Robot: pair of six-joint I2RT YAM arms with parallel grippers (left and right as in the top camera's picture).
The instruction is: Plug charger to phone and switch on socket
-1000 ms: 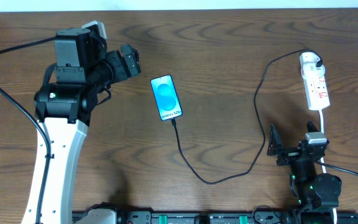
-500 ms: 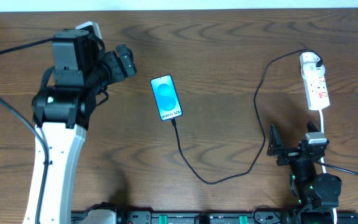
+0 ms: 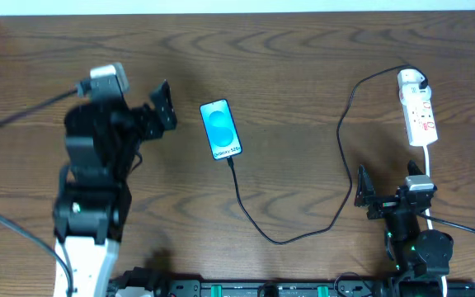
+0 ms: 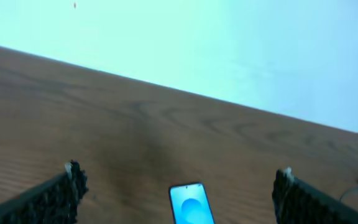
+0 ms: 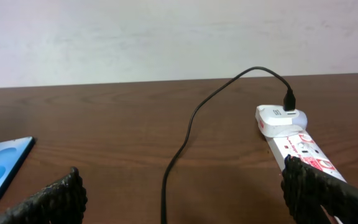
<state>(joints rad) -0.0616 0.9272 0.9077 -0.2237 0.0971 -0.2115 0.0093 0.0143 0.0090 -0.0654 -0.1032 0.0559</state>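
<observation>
The phone (image 3: 221,129) lies in the middle of the table with its blue screen up; it also shows in the left wrist view (image 4: 191,204) and the right wrist view (image 5: 4,163). The thin black charger cable (image 3: 303,231) runs from the phone's bottom edge in a loop to its white plug (image 3: 411,81), which sits in the white socket strip (image 3: 420,117). The plug (image 5: 280,117) and the strip (image 5: 303,149) also show in the right wrist view. My left gripper (image 3: 162,107) is open and empty, left of the phone. My right gripper (image 3: 361,191) is open and empty, near the front right.
The socket's white cord (image 3: 429,165) runs down toward the right arm's base. The table's far edge meets a pale wall (image 4: 229,50). A thick black robot cable (image 3: 7,124) arcs at the left.
My left arm has pulled back toward the front and left, away from the phone, its gripper still open. The right arm, phone, cable and socket have not moved.
</observation>
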